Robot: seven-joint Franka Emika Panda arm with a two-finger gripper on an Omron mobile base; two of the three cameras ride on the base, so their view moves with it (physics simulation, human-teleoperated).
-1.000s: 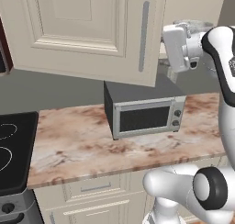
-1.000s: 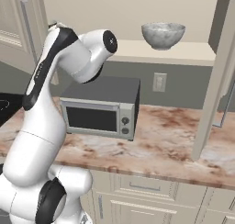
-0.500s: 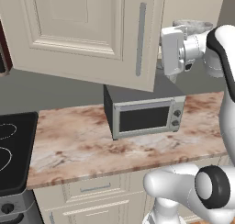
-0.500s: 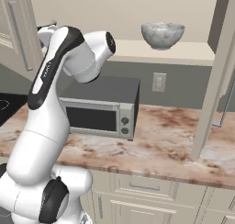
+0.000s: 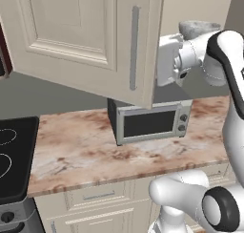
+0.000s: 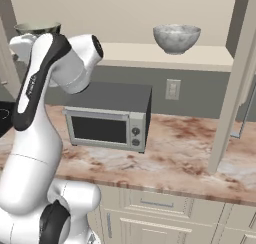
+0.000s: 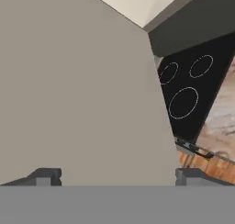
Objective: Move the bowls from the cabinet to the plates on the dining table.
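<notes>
Blocking open end effector (image 7: pixel 117 176), cabinet door (image 5: pixel 90 41), microwave (image 6: pixel 107 117) below

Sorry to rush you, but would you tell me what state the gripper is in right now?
Gripper: open, jaws spread wide, holding nothing; it faces the inner side of the open cabinet door.
</notes>
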